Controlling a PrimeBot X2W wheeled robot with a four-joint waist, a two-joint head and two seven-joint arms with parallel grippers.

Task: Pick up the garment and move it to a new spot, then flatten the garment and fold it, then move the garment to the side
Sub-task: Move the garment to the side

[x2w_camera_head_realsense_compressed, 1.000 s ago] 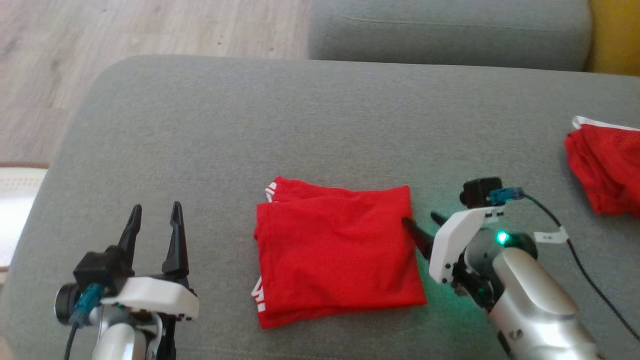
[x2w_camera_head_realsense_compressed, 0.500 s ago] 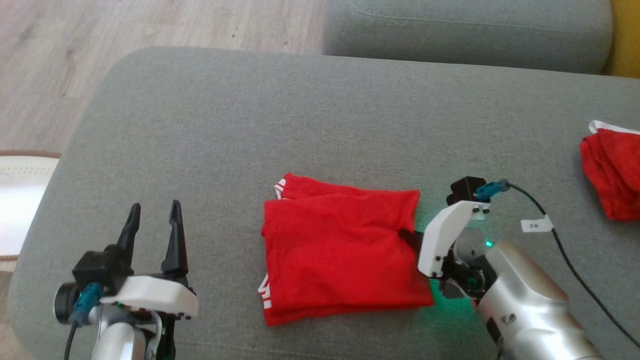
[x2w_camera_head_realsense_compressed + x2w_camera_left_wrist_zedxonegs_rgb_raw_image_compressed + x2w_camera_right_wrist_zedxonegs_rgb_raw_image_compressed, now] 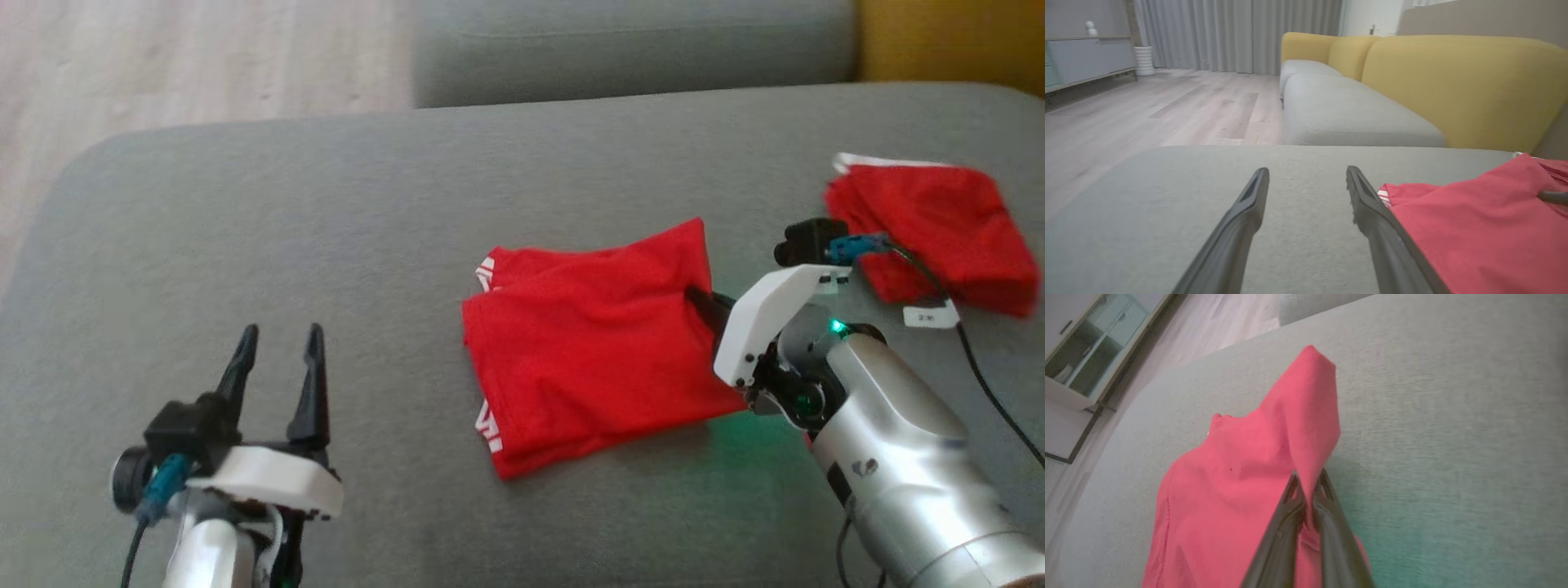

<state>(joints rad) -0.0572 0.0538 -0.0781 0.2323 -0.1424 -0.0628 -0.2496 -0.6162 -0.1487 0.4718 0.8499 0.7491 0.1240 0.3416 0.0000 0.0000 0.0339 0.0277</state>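
**Narrow pinch on a folded edge: the fold may be coming apart**

Head view: the right end effector (image 3: pixel 698 298) is clamping the right edge of the folded red garment (image 3: pixel 588 351). The garment is lying mid-way across the grey sofa cushion (image 3: pixel 326 245) with that edge rising off the fabric. A second red garment (image 3: pixel 931 233) is lying just beyond the right wrist, and the wrist cable (image 3: pixel 971 359) is passing in front of it. A sideways carry is risking a snag there, or a landing on that pile. The right forearm is reaching in from the lower right, fingers pointing up and left, low over the cushion. The left end effector (image 3: pixel 277 343) is hovering at the lower left, wide open and empty, well apart from the garment.

Left wrist view: the left fingers are pointing level across the cushion, nothing between them, with the garment (image 3: pixel 1474 228) lying beside them.

Right wrist view: the fingers are pressing together on a raised peak of cloth (image 3: pixel 1310 416). Possibly only the upper layers are being caught, though the fingers are hiding this. If so, a lift is likely to be opening the fold while the lower layers are dragging.
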